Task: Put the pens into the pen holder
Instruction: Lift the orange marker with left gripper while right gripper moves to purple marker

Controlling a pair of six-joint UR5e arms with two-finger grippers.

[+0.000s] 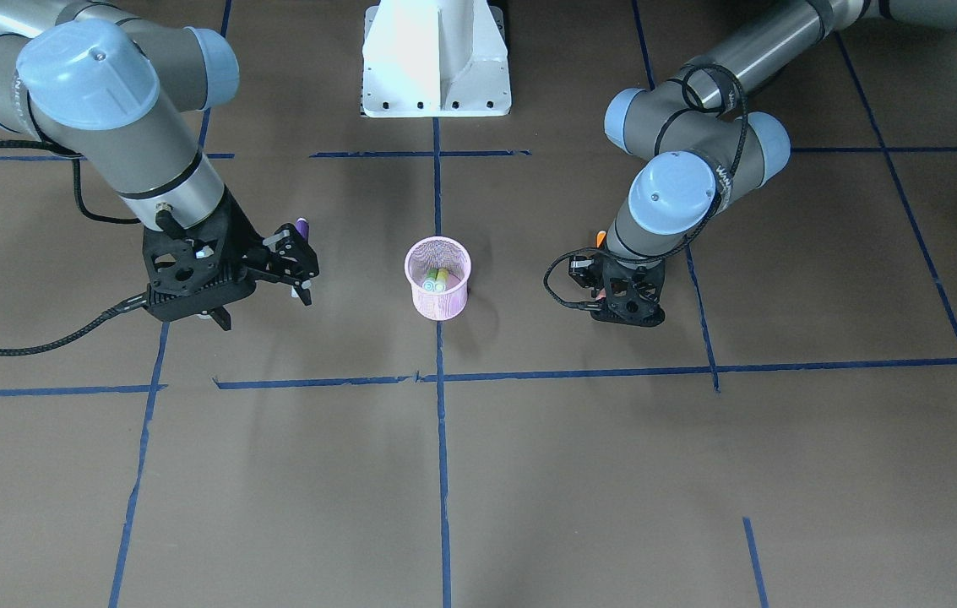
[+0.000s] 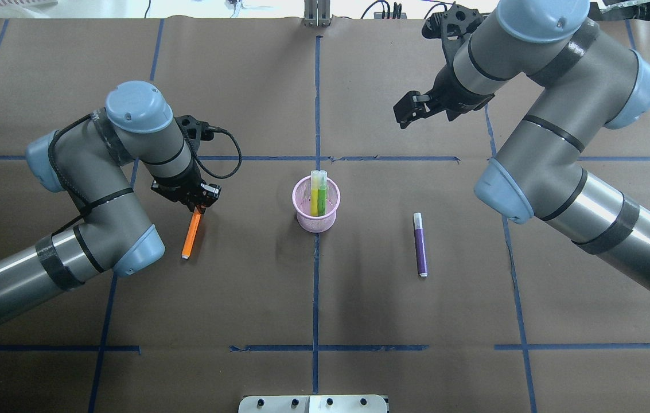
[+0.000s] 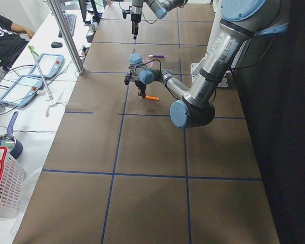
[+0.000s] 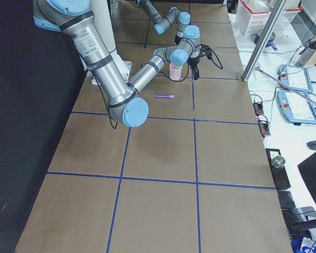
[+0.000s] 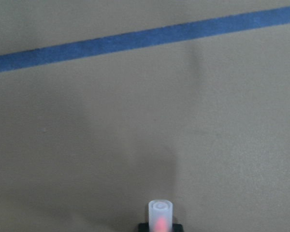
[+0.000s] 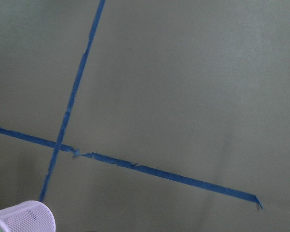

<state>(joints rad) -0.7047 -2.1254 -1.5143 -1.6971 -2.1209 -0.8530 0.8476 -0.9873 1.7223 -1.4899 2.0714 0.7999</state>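
The pink mesh pen holder stands at the table's middle with two green-yellow pens upright in it. It also shows in the front view and at the bottom left of the right wrist view. The orange pen lies left of the holder. My left gripper is low over its cap end and shut on it. The pale cap shows between the fingers in the left wrist view. The purple pen lies alone on the table right of the holder. My right gripper is open, empty and raised beyond it.
Blue tape lines cross the brown table. The white robot base stands at the near edge in front of the holder. The left wrist cable loops toward the holder. Operators' desks with tablets lie past the table's far side.
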